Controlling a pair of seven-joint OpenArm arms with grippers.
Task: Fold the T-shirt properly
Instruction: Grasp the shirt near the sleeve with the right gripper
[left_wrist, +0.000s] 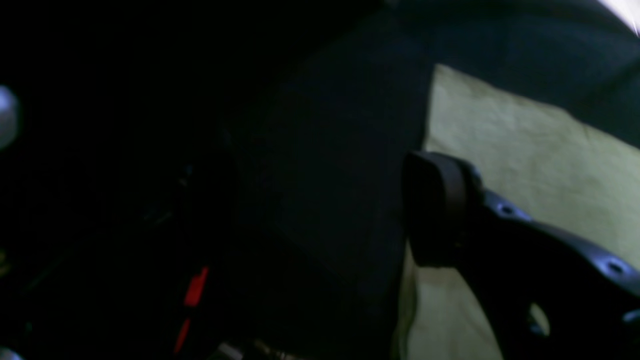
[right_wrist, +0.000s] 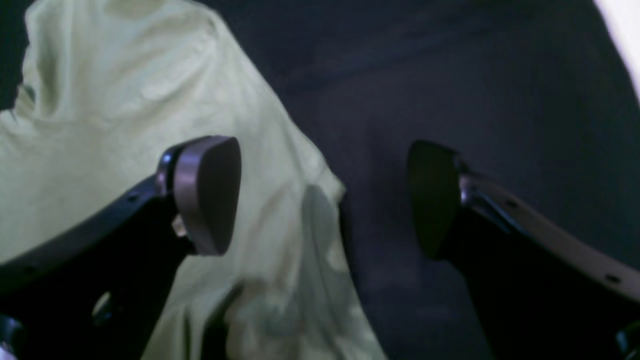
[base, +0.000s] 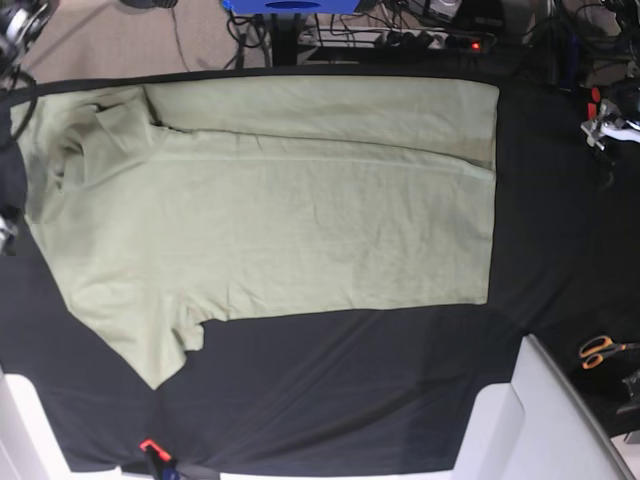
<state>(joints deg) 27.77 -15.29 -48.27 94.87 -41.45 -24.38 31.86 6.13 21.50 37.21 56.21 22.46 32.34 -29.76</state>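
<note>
The pale green T-shirt (base: 270, 220) lies flat on the black cloth (base: 350, 390), collar end at the left, with its far long edge folded over onto the body. In the right wrist view my right gripper (right_wrist: 322, 200) is open over the shirt's edge (right_wrist: 125, 100). Its left finger (right_wrist: 207, 195) hangs above the green fabric and its right finger (right_wrist: 432, 200) above black cloth, with nothing between them. In the left wrist view only one finger (left_wrist: 437, 210) of my left gripper (left_wrist: 320, 215) shows, standing wide to the side at the shirt's edge (left_wrist: 525, 150). The other side is lost in darkness.
Orange-handled scissors (base: 600, 350) lie at the right edge of the black cloth. White arm parts (base: 520, 420) rise at the near right and near left corners. Cables and a power strip (base: 440, 40) lie on the floor beyond the table.
</note>
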